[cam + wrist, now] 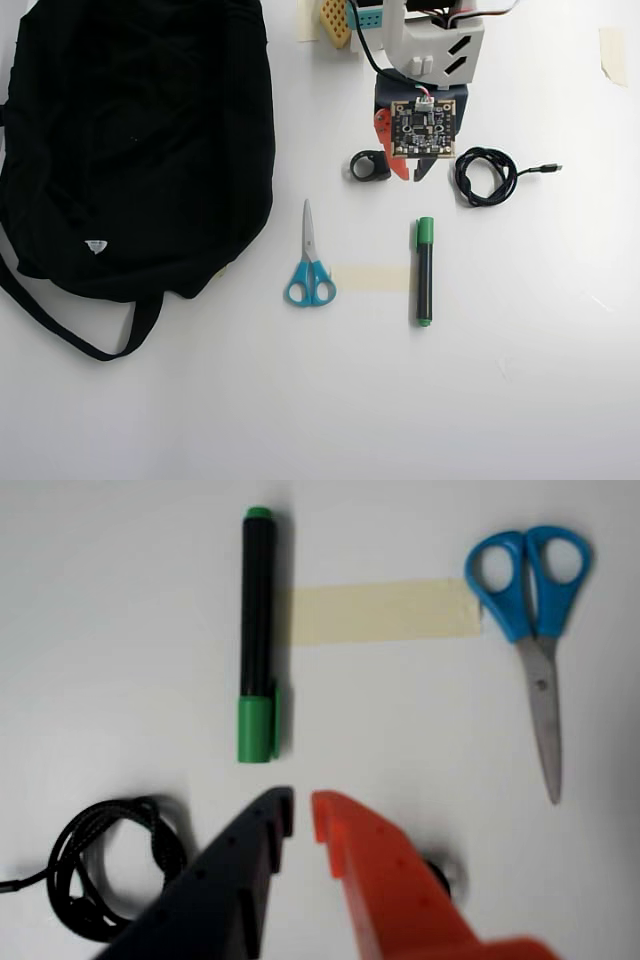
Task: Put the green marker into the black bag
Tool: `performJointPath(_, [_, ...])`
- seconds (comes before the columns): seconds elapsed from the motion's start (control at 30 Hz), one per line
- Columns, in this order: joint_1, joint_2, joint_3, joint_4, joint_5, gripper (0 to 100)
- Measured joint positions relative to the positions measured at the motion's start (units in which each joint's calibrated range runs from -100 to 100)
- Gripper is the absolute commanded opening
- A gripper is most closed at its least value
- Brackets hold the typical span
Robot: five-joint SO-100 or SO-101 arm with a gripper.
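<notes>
The green marker lies on the white table, green cap toward my gripper; in the overhead view it lies below the gripper, cap up. My gripper has one black and one orange finger, tips almost together, holding nothing, a short way from the cap. In the overhead view the gripper hovers above the marker's cap end. The black bag lies at the far left of the overhead view with a white label and a strap; it is out of the wrist view.
Blue-handled scissors lie between bag and marker, also in the wrist view. A tape strip joins them. A coiled black cable lies right of the gripper, a small black ring-shaped thing left of it.
</notes>
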Motion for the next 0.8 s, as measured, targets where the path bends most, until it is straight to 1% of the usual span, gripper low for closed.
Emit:
performJointPath(0.2, [-1.91, -0.08, 1.73, 0.00, 3.42, 3])
performJointPath(0.27, [-2.28, 0.00, 3.62, 0.00, 3.86, 8])
performJointPath(0.37, [-2.42, 0.00, 4.09, 0.00, 3.86, 20])
performJointPath(0.43, [-3.45, 0.00, 4.09, 0.00, 3.81, 25])
performJointPath(0.47, [-3.97, 0.00, 4.25, 0.00, 3.81, 27])
performJointPath(0.67, [-4.70, 1.91, 3.85, 0.00, 1.07, 24])
performJointPath(0.8, [-6.83, 7.72, -1.18, -0.26, -1.27, 24])
